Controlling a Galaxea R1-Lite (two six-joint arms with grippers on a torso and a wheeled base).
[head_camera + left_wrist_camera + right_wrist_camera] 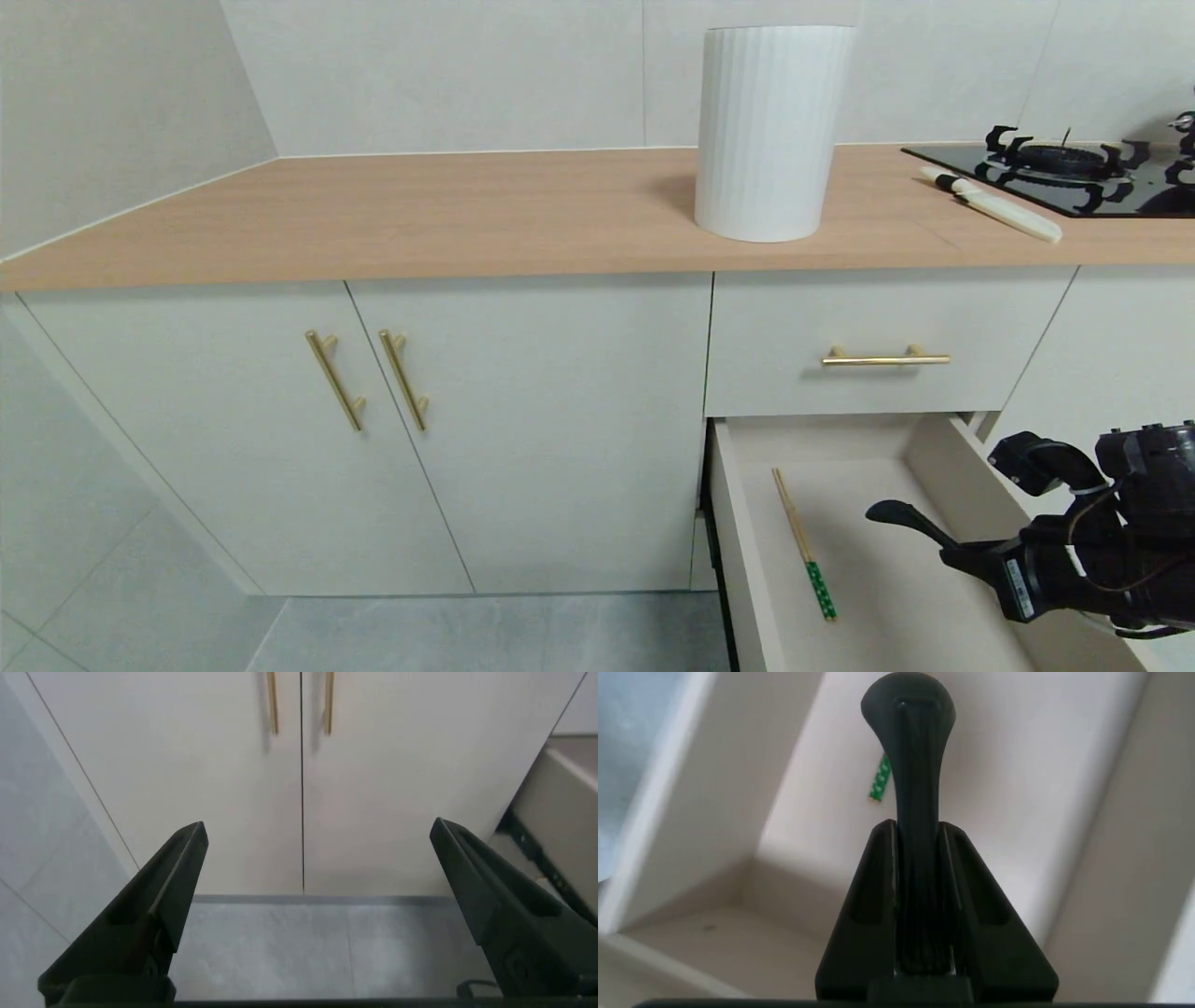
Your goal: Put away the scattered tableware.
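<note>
My right gripper (887, 511), fingers together, hangs over the open drawer (878, 597) near the chopsticks (802, 543). My left gripper (318, 829) gapes wide

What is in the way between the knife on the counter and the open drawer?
The closed upper drawer. The knife lies on the counter beside the stove. The open drawer below has chopsticks toward its left side. The right gripper, shut, hovers over the drawer.

Chopsticks (803, 546) in open drawer (868, 597) right of 2 cabinet doors (523, 439); canister (770, 131) and knife (994, 205) on counter (420, 215) above.
</note>
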